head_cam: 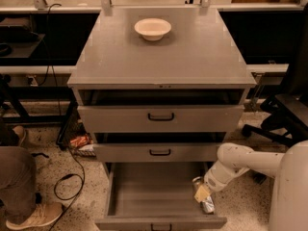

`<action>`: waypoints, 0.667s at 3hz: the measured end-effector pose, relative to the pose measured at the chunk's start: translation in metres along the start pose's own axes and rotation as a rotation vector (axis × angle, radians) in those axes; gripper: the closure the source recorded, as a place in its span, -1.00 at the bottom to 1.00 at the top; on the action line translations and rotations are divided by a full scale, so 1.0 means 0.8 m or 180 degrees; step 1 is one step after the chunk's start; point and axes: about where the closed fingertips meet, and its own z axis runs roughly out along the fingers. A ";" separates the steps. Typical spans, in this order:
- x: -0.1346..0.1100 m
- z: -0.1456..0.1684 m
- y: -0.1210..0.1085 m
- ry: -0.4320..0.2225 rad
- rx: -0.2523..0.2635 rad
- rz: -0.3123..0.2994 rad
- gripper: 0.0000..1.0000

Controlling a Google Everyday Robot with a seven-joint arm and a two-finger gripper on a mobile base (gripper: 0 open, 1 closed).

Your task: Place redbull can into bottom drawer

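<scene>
the grey table (163, 61) has three drawers in its front, and all three are pulled out a bit. the bottom drawer (154, 191) is pulled out the most, and you can see its bare grey floor. the redbull can (208, 206) is above this drawer, over the right wall and near the front right corner. it leans a little, with its shiny top toward the back. the gripper (202, 194) is above the drawer too, and its claw is pinching the can. the white arm (240, 160) reaches in from the right side of the table.

a white bowl (152, 29) sits on the table top, near the back edge and about in the middle. a black chair (284, 117) stands past the right edge. on the floor past the left edge there is a black cable (67, 186), a snack bag (79, 141) and a person's shoe (36, 215).
</scene>
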 end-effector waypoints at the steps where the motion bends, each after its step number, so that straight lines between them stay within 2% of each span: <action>1: -0.012 0.049 -0.014 -0.0261 -0.0134 0.0062 1.00; 2: -0.023 0.096 -0.027 -0.0390 -0.0253 0.0145 1.00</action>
